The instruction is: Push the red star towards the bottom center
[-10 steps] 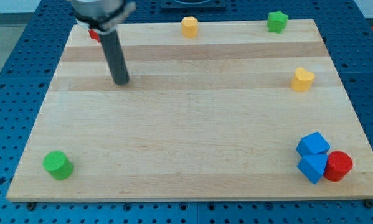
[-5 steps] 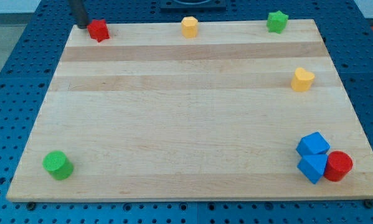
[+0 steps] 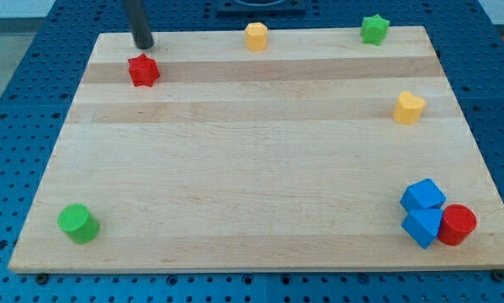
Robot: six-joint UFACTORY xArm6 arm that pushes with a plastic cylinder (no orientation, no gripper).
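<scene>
The red star (image 3: 143, 71) lies near the view's top left corner of the wooden board (image 3: 252, 168). My tip (image 3: 143, 45) rests at the board's top edge, just above the star, with a small gap between them. The dark rod rises from there out of the view's top.
A yellow block (image 3: 256, 36) and a green star (image 3: 374, 29) sit along the top edge. A yellow heart-shaped block (image 3: 409, 108) is at the right. Two blue blocks (image 3: 423, 195) (image 3: 421, 225) and a red cylinder (image 3: 458, 225) cluster at the bottom right. A green cylinder (image 3: 77, 223) is at the bottom left.
My tip went from the board up to the top left corner, then moved right. The red star has slid down from the top edge, towards the view's bottom.
</scene>
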